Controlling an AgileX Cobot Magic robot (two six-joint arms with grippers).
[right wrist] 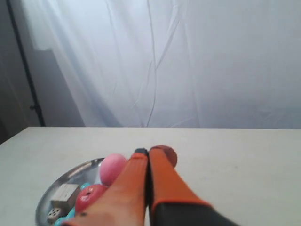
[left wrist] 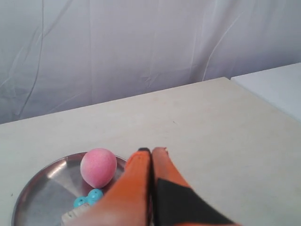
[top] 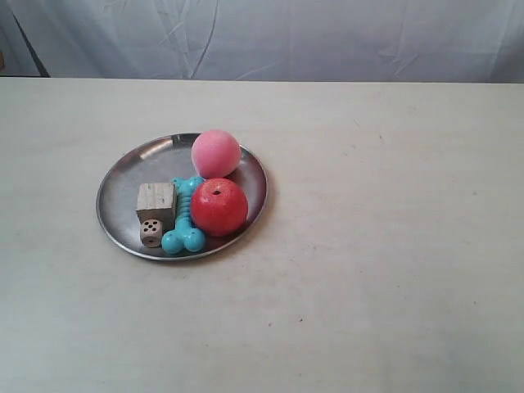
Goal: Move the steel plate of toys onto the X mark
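Note:
The steel plate (top: 131, 184) rests on the pale table, left of centre in the exterior view. It holds the pink ball (top: 216, 153), the red apple-like ball (top: 219, 206), the turquoise bone (top: 185, 221), the wooden cube (top: 156, 201) and the die (top: 151, 232). Neither arm shows in the exterior view. My left gripper (left wrist: 151, 150) is shut and empty, above the table beside the plate (left wrist: 47, 188) and pink ball (left wrist: 98, 167). The right gripper (right wrist: 148, 151) is also shut and empty, with the plate (right wrist: 70, 179), pink ball (right wrist: 112, 168) and red ball (right wrist: 89, 197) to one side. No X mark can be made out.
A white curtain (top: 262, 37) hangs behind the table's far edge. The table's side edge (left wrist: 254, 96) shows in the left wrist view. A dark upright pole (right wrist: 23, 66) stands beyond the table in the right wrist view.

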